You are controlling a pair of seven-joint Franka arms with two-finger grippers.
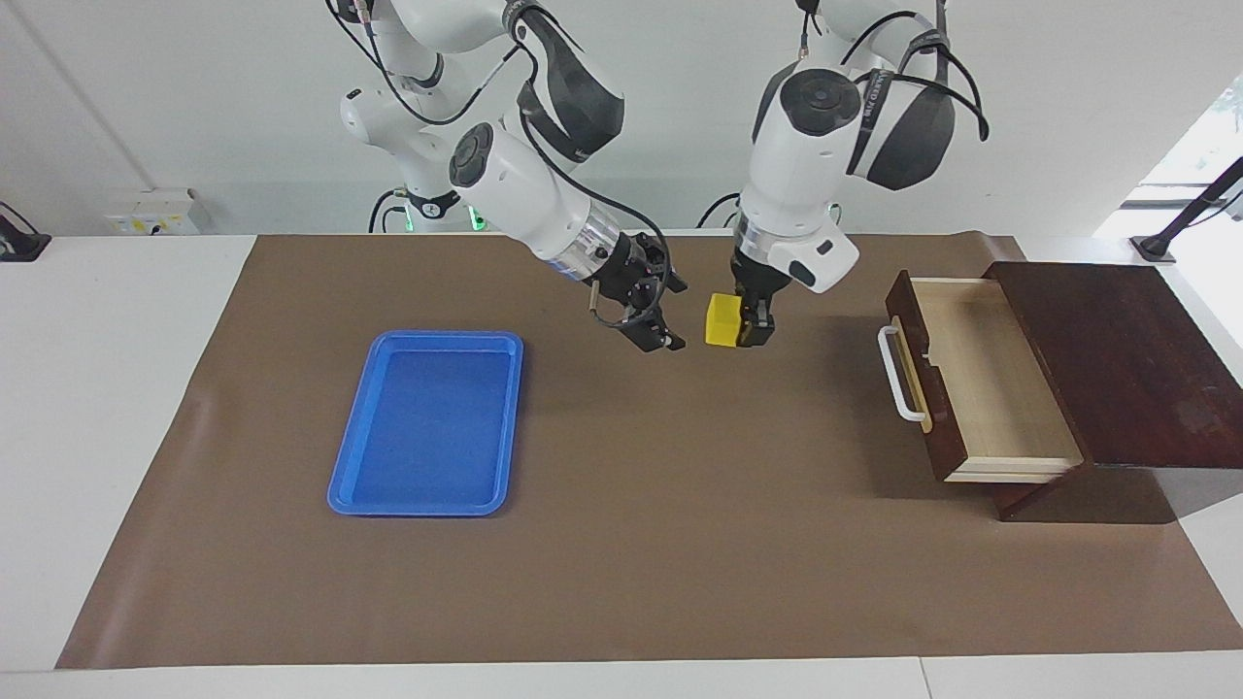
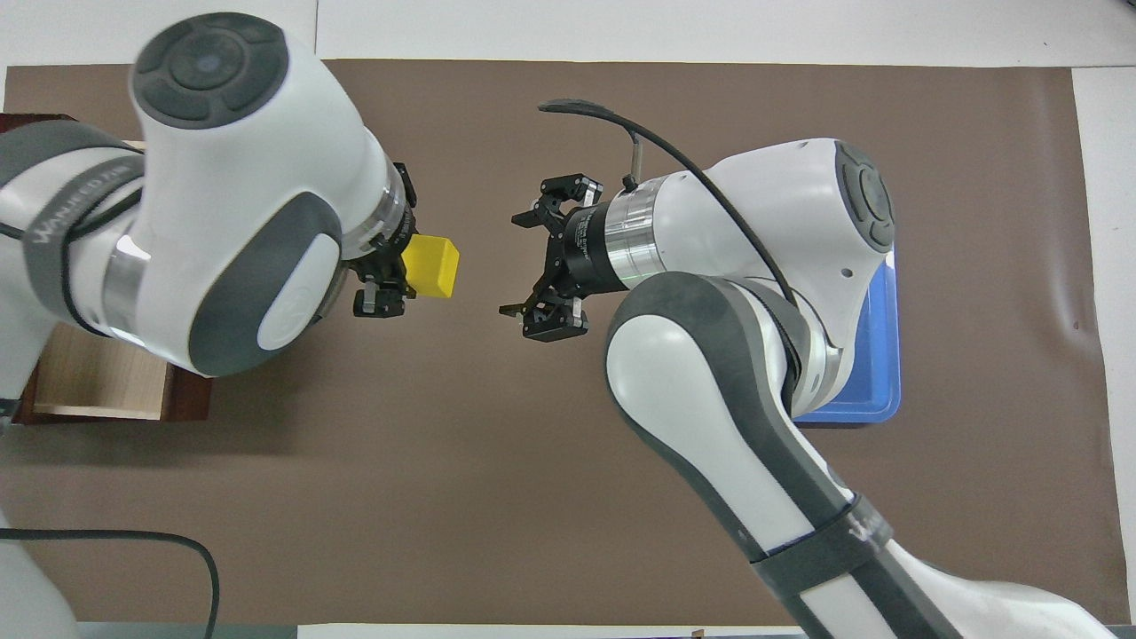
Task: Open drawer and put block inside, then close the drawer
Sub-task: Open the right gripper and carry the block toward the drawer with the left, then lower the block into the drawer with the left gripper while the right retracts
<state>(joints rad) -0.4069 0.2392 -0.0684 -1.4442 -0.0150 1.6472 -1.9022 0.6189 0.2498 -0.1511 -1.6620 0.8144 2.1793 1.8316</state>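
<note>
I have the small yellow cube block pinched in my left gripper above mid-table, bound for the open dark wooden drawer at the left arm's end; my right gripper hangs spread wide, empty.

1. Left gripper pinches the block, raised over the brown mat.
2. Right gripper, fingers spread, empty, just beside the block, apart from it.
3. Drawer pulled out, toward the left arm's end from the left gripper.
4. Blue tray past the right gripper, toward the right arm's end.
</note>
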